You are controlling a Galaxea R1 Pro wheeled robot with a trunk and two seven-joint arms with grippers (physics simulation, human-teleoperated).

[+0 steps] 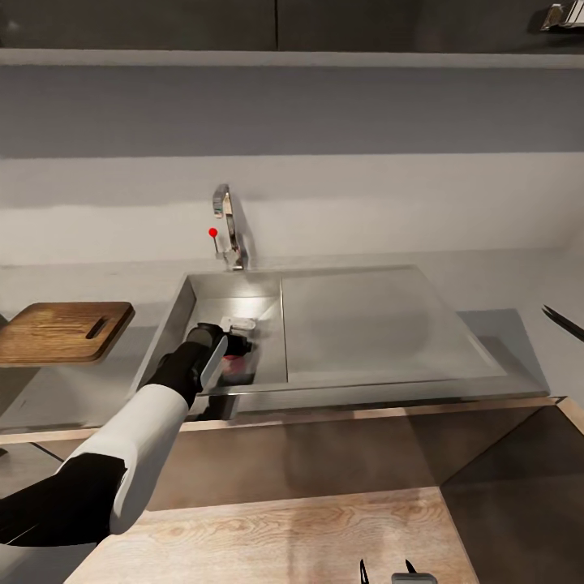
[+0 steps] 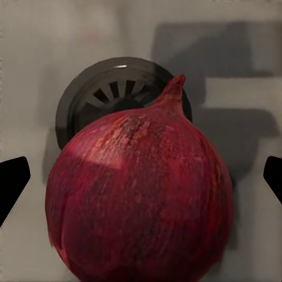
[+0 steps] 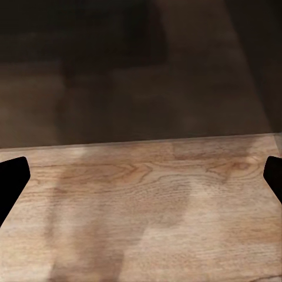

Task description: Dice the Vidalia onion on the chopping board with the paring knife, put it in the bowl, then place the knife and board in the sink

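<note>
"Head view first, please. Any sign of the sink (image 1: 357,324)?"

"Dead centre, set into the grey bench (image 1: 503,280). Deep basin on the left half, flat drainboard on the right. Curved chrome faucet (image 1: 226,221) with a red dot behind the basin, against the wall."

"And the onion (image 2: 141,194)?"

"Down in the basin, dark red, with a pointed tip. Seen large in the left wrist view, just in front of the round dark drain (image 2: 100,94). Glimpsed in the head view as a reddish patch under the left arm."

"Grasped yet?"

"Not gripped. Left pincer (image 1: 235,357) lowered into the basin and spread wide. Black fingertips (image 2: 13,182) at either side of the onion, with a strip of steel showing between each tip and the skin. Straddling it, touching nothing."

"Where to find the chopping board (image 1: 61,331)?"

"Flat on the bench, left of the sink and apart from it. Dark brown wood, rounded corners, handle slot at the end nearer the sink."

"Anything of the paring knife (image 1: 564,323)?"

"Just a dark pointed blade poking in at the right edge of the head view, over the bench and well apart from the sink. Handle cut off by the frame."

"And the other arm?"

"Right pincer (image 1: 386,569) low at the bottom of the head view, over a light wooden surface (image 1: 284,535) in front of the bench. Released too: tips far apart in the right wrist view, nothing held between them, pale wood grain below and darker shadow beyond."
</note>
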